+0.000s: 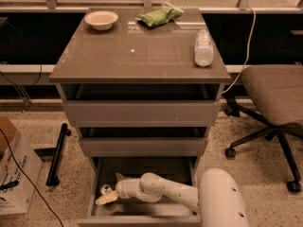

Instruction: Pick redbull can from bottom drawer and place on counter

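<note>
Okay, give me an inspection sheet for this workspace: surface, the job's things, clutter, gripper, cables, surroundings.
Surface: counter, glossy grey-brown, carrying three items.
Job's things: redbull can in the open bottom drawer, towards its left front; not yet on the counter.
Clutter: bowl back left, green packet back middle, plastic bottle lying near the right edge.
Gripper: gripper inside the bottom drawer, right at the can.
Cables: white cable hanging behind the cabinet's right side; black cable across the floor, left.
Surroundings: office chair on the right, cardboard box on the left, black bar on the floor.
</note>
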Controlling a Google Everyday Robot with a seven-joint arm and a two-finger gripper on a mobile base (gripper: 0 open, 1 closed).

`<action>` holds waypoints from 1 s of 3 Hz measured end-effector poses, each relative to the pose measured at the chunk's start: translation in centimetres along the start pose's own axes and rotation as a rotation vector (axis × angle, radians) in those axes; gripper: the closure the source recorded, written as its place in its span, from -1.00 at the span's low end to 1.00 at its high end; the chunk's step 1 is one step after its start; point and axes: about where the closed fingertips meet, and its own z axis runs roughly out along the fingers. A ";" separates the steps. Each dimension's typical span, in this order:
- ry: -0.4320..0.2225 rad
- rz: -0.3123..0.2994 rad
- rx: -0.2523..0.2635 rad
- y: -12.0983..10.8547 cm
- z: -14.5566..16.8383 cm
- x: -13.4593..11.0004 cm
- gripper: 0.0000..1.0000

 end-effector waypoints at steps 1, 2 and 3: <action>-0.013 0.027 -0.014 0.1 0.7 0.5 -0.65; -0.024 0.035 -0.024 0.4 0.9 0.4 -0.18; -0.042 0.024 -0.023 0.8 0.4 -0.3 0.28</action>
